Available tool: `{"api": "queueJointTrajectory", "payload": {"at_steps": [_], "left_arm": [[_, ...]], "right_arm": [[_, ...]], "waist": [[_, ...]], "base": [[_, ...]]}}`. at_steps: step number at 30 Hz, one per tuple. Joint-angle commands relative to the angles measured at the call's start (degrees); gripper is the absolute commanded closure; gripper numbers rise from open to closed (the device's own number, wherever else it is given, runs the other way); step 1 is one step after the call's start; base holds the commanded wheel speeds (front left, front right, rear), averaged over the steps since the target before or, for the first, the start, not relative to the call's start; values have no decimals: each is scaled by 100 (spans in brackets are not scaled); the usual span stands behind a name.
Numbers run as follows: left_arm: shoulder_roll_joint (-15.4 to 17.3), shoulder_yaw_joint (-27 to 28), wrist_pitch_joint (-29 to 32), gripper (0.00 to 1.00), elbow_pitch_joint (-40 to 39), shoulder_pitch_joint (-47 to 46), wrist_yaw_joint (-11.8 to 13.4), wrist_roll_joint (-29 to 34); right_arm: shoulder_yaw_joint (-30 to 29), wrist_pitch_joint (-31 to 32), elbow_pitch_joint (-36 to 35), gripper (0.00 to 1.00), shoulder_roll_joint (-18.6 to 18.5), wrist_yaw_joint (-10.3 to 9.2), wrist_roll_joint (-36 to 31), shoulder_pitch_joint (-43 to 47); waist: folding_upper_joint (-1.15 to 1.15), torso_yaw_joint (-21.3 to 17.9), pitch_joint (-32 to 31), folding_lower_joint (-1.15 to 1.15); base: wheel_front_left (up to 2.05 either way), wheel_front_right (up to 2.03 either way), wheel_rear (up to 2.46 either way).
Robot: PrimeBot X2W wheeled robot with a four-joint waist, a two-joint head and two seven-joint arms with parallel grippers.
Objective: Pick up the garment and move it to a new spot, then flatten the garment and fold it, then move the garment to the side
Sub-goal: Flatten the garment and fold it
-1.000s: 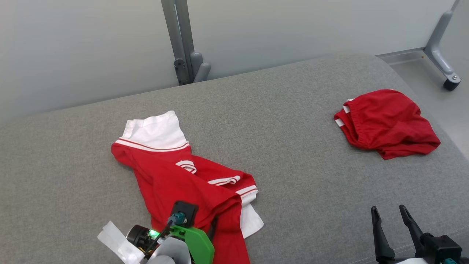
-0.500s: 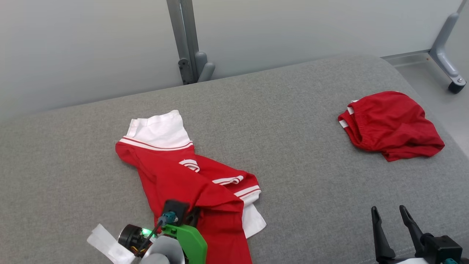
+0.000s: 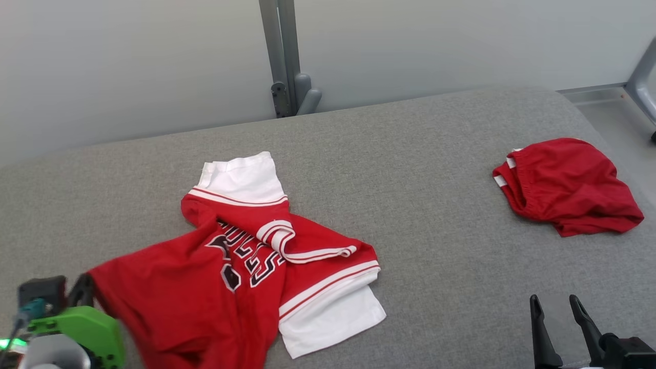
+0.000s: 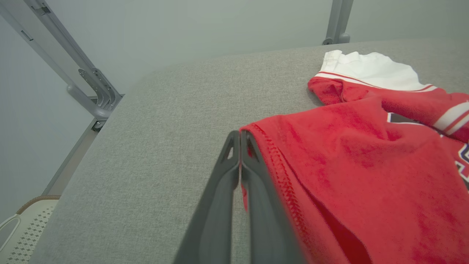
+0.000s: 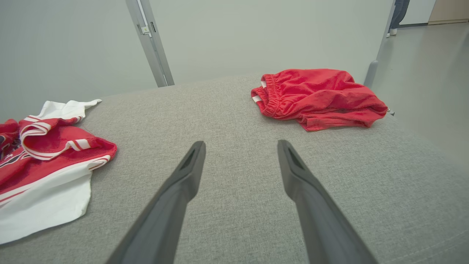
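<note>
The garment (image 3: 230,266), a red and white jersey with dark lettering, lies crumpled on the grey padded table (image 3: 420,169), left of centre. Its red hem corner is stretched out to the left. My left gripper (image 3: 84,287) is shut on that hem corner at the near left. In the left wrist view the two fingers of the left gripper (image 4: 240,134) are pressed together with the stitched red edge of the garment (image 4: 348,172) pinched between them. My right gripper (image 3: 554,302) stands open at the near right, above bare table and apart from the cloth; the right wrist view shows the right gripper (image 5: 241,145) with nothing between its fingers.
A pair of red shorts (image 3: 569,184) lies bunched at the table's far right, near the edge. A grey metal post (image 3: 284,56) stands behind the table. Bare floor (image 3: 610,107) lies beyond the right edge. A white perforated basket (image 4: 14,234) sits below the table's left side.
My left gripper has shut on the jersey's hem and pulled it left, spreading the red cloth and baring the lettering. The head camera has turned. The right gripper has stayed put.
</note>
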Motion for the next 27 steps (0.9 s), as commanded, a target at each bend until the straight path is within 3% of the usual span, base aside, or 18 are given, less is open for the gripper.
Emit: {"api": "queueJointTrajectory", "payload": {"at_steps": [1, 7, 14, 16, 22, 27], "left_arm": [[117, 101, 18, 100, -43, 56, 43, -66], [721, 426, 154, 100, 337, -305, -165, -162], [751, 457, 249, 97, 1220, -775, -367, -212], [698, 497, 228, 0, 1418, -800, -407, -294], [762, 896, -356, 0, 1702, -560, -304, -539], [786, 1186, -1108, 0, 1367, -250, -134, -448]], "right_arm": [[9, -2, 4, 0, -13, -7, 18, 3], [38, -2, 31, 0, -15, -7, -61, -171], [74, -2, 48, 0, -15, -7, -110, -290], [63, -2, 58, 0, -14, -7, -86, -257], [2, -2, 46, 0, -14, -7, -36, -129], [-85, -2, 11, 0, -14, -7, -58, -25]], "waist": [[32, 93, 53, 0], [32, 194, 171, 0], [32, 48, 322, 0], [32, -10, 327, 0], [32, -121, 299, 0], [32, -31, 191, 0]], "base": [[0, 0, 0], [0, 0, 0], [0, 0, 0], [0, 0, 0], [0, 0, 0], [0, 0, 0]]}}
